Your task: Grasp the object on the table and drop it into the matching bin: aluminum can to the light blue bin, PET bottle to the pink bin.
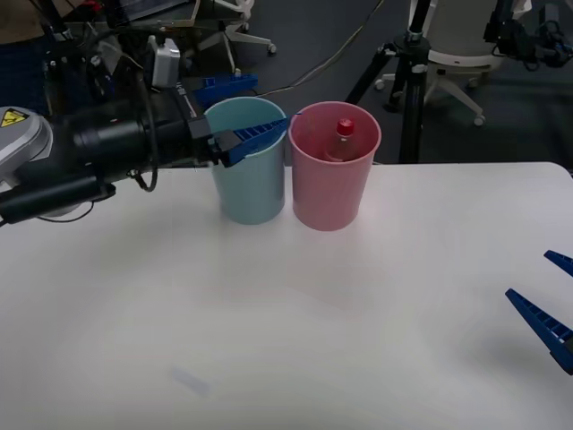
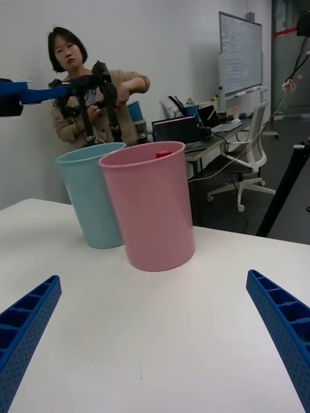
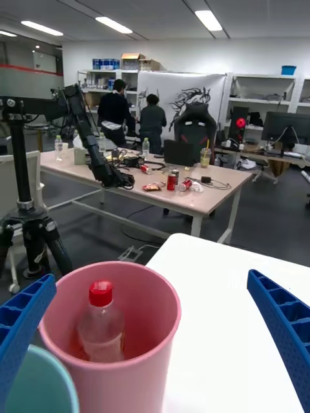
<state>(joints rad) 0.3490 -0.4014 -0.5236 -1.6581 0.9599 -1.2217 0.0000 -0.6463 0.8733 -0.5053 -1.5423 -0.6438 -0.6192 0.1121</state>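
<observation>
The PET bottle (image 1: 344, 136), clear with a red cap, stands inside the pink bin (image 1: 329, 193) at the far side of the white table (image 1: 269, 313). The light blue bin (image 1: 251, 188) touches the pink one on its left. My left gripper (image 1: 267, 106) hovers open over the light blue bin's rim, holding nothing. In the left wrist view the bottle (image 3: 101, 326) sits upright in the pink bin (image 3: 139, 361), beyond the open left gripper (image 3: 152, 279). My right gripper (image 1: 528, 274) is open and raised above the table at its right edge. Its wrist view shows the right gripper (image 2: 155, 277) facing the pink bin (image 2: 155, 206) and the light blue bin (image 2: 90, 193).
A black tripod (image 1: 407, 81) and office chairs stand on the floor behind the table's far edge. The wide white tabletop in front of the bins is bare. Desks with clutter lie farther back in the room.
</observation>
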